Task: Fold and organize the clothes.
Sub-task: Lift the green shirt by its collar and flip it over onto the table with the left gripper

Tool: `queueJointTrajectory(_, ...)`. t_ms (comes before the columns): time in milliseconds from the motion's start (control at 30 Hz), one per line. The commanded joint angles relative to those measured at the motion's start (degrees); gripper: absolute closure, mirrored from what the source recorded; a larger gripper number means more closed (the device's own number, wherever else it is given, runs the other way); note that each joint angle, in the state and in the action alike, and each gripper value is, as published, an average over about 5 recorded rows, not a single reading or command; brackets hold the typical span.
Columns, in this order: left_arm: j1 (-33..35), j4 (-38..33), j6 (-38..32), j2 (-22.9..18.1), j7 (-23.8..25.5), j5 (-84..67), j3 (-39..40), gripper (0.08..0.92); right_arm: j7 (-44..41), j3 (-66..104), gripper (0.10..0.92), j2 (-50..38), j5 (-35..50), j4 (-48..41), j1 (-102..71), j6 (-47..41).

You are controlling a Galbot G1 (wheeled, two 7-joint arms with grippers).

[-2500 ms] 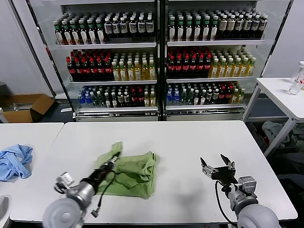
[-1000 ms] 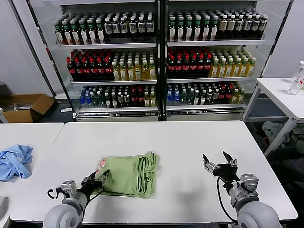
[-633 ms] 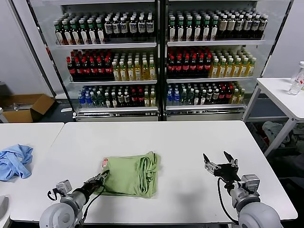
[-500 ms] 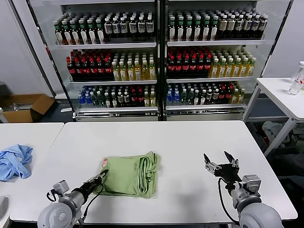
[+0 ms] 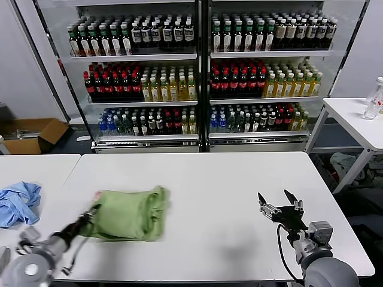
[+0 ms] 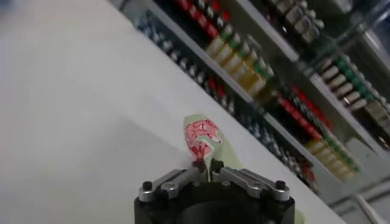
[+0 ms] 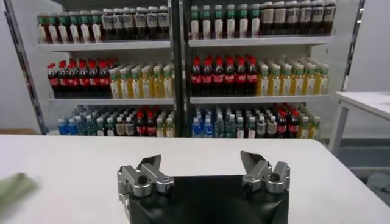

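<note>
The white tabletop [image 5: 227, 179] carries the folded green shirt [image 5: 128, 213] toward its left side. The left gripper [image 5: 93, 213] has its fingers clenched on the shirt's left edge; its wrist view shows the red print [image 6: 201, 135] there. The right gripper [image 5: 280, 207] hovers well apart, fingers spread, holding nothing.

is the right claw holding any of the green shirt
No: the right claw hangs open over bare table, well apart from the green shirt.
</note>
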Motion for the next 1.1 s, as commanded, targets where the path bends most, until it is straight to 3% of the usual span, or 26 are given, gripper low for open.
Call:
queueJointTrajectory(33,3.88,-8.22,0.01,14.45,1.05,9.38,-18.73,0.901,-0.10,-0.13,0.203,0.44,-0.13,1.15,-0.44,0.44)
queueJointTrajectory(167,6.86,-18.36,-0.19,11.87,0.84,27.15,-7.04,0.901,-0.19,-0.73,0.203,0.80,-0.65,1.62,-0.32,0.62)
queueJointTrajectory(333,5.84,-21.27,-2.22,3.15,-2.10,50.12,16.10,0.901,-0.28,-0.90,0.203,0.59,-1.07,2.37,-0.47,0.88)
queueJointTrajectory(433,2.91,-23.70,-1.16,-4.25,-4.58,49.68,24.69,0.901,-0.25,-0.61,0.203,0.57,-1.00,2.83,-0.60,0.86)
queueJointTrajectory(567,-4.56,-23.65,-0.04,-12.19,-9.42,36.77,32.17,0.901,-0.22,-0.97,0.203,1.23,-1.61,2.84,-0.67,0.86)
queueJointTrajectory(733,-12.33,-18.36,-0.09,-18.94,-12.48,22.25,37.28,0.901,-0.37,-0.96,0.203,2.01,-2.28,2.45,-0.92,1.19)
queueJointTrajectory(867,-17.30,-8.81,-0.27,-25.58,-13.39,17.20,40.02,0.901,-0.58,-1.15,0.203,2.60,-2.93,2.07,-0.91,1.61)
queueJointTrajectory(1000,-21.86,2.70,-0.93,-30.65,-13.72,21.69,42.84,0.901,-0.67,-1.09,0.203,2.76,-3.10,1.71,-0.20,1.77)
queueJointTrajectory(1100,-23.73,8.72,-1.91,-32.01,-12.20,32.46,44.31,0.901,-0.81,-1.01,0.203,2.49,-3.17,1.39,0.41,1.72)
